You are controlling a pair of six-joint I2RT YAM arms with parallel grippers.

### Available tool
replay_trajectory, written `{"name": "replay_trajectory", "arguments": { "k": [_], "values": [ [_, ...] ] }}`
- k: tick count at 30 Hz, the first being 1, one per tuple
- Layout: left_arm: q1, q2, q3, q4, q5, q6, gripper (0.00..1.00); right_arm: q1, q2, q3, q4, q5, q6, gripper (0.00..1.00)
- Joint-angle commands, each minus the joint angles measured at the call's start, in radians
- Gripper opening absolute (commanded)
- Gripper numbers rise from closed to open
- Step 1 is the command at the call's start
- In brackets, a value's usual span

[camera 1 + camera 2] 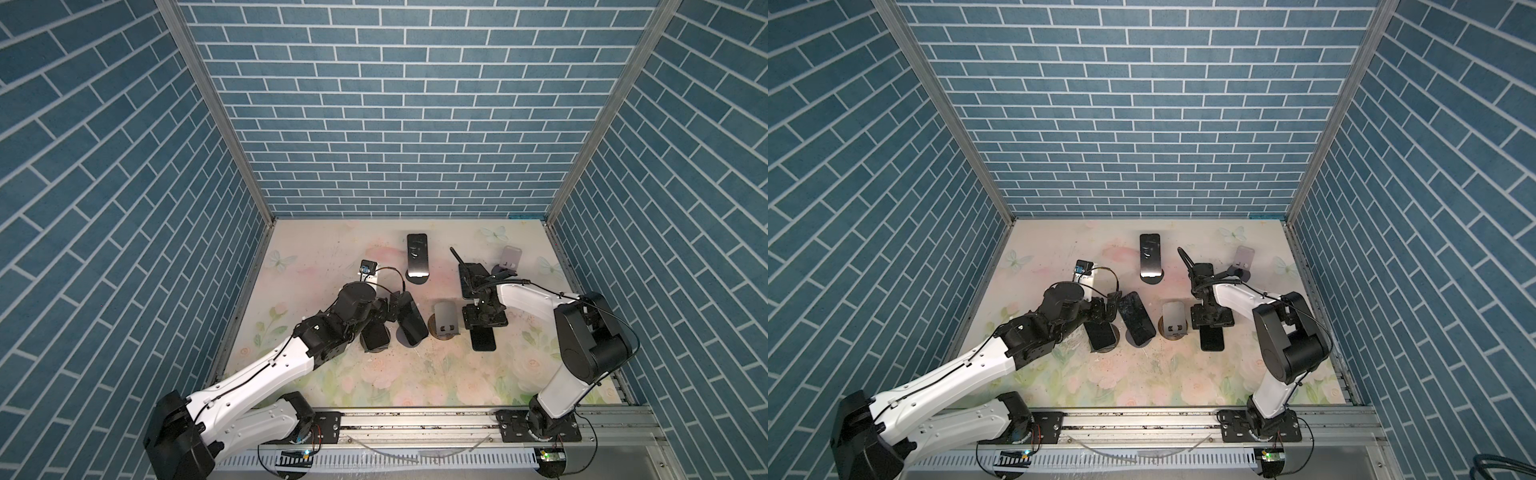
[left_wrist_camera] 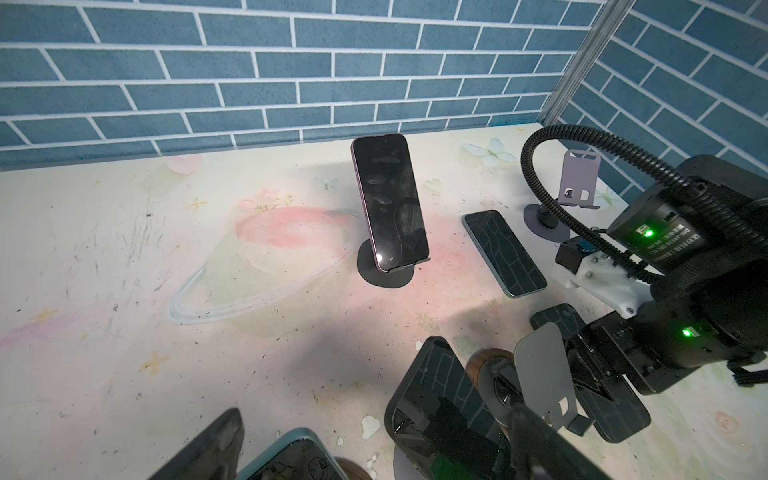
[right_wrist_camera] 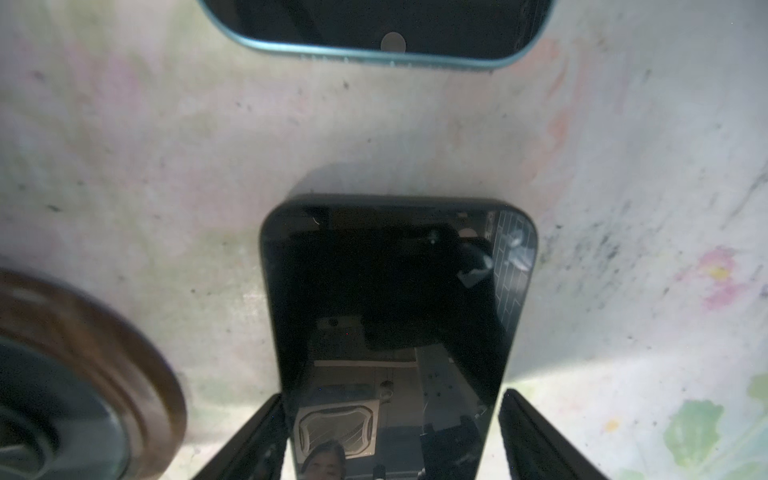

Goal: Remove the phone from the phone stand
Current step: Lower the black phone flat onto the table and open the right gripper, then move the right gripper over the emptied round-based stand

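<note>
**Room.** Three walls (image 1: 395, 124) in blue brick pattern with white joints. Aluminium posts (image 1: 216, 108) stand at the two back corners. A slotted rail (image 1: 415, 428) runs along the 6 o'clock edge and carries both arm bases.

**Surface.** Mat (image 1: 374, 378): pale, printed with pink roses, leaves and butterflies. It is scuffed and speckled with dark marks.

Clock read from the top views, 12 at the back wall.

1. Black phone (image 3: 395, 291): flat on the mat, screen up, at 4 o'clock, on no stand. It lies just at 3 o'clock of the grey stand.
2. Grey stand (image 1: 445, 320): empty, round wooden base, near centre.
3. Right gripper (image 3: 392, 399): pointing down over the black phone, jaws part-spread. One finger (image 3: 257, 436) sits along each long edge, and a sliver of mat shows inside one finger, so it is not pressing.
4. Left gripper (image 1: 1111, 307): jaws at their widest, empty, just beside the mid phone.
5. Mid phone (image 1: 1136, 318): leaning on a round-based stand, 7 o'clock.
6. Left phone (image 1: 1100, 336): propped at the mid phone's 9 o'clock, partly under the left arm.
7. Rear phone (image 1: 417, 255): upright on a dark round-based stand, 12 o'clock.
8. Teal phone (image 2: 503, 253): flat, 2 o'clock, partly under the right arm.
9. Purple stand (image 1: 511, 257): empty, 2 o'clock, near the right wall.
</note>
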Motion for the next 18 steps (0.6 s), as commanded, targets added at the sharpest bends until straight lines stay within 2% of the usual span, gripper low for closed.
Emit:
{"name": "replay_trajectory", "arguments": {
  "k": [1,7,13,18],
  "values": [
    [-0.004,-0.009,-0.013,0.0,0.003,-0.007,1.0,0.0,-0.059,0.071,-0.012,0.03,-0.009,0.8],
    [-0.004,-0.008,-0.018,-0.002,0.0,-0.013,1.0,0.018,-0.122,0.127,-0.026,0.07,0.033,0.8],
    [-0.004,-0.007,-0.02,0.0,-0.003,-0.012,1.0,0.104,-0.182,0.157,-0.014,0.121,0.065,0.82],
    [-0.004,-0.007,-0.02,0.004,-0.002,-0.012,1.0,0.161,-0.23,0.161,0.037,0.103,0.08,0.84]
  ]
}}
